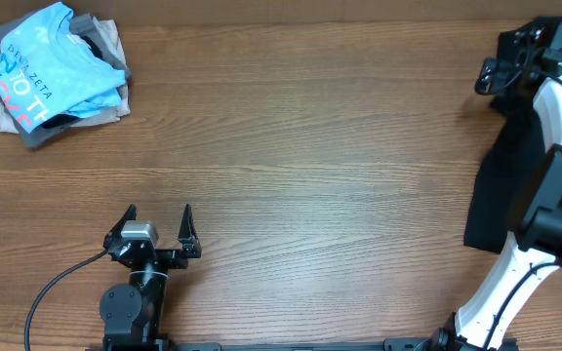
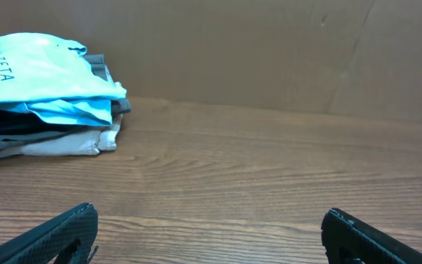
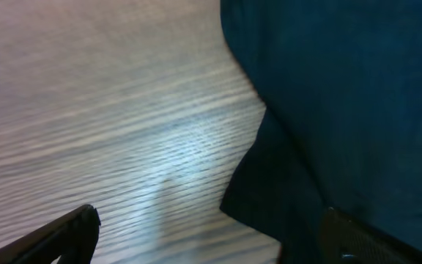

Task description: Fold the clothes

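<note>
1. The black garment (image 1: pixel 496 195) is lying bunched at the right edge of the table (image 1: pixel 310 166), partly hidden under the right arm. The part that is showing is running from the near side toward the far side.
2. The right gripper (image 3: pixel 209 220) is hanging over that edge with its jaws spread wide and gripping nothing. In its wrist view the dark cloth is filling the right half, with bare wood to the left.
3. The left gripper (image 1: pixel 159 216) is also standing wide and empty, well apart from the garment. It is facing the far edge over bare table, with the pile topped by the light blue tee (image 1: pixel 47 63) off to its left.
4. The right arm is sitting far nearer, so the first grasp is probably falling to it — most likely dragging the cloth leftward into open table.
</note>
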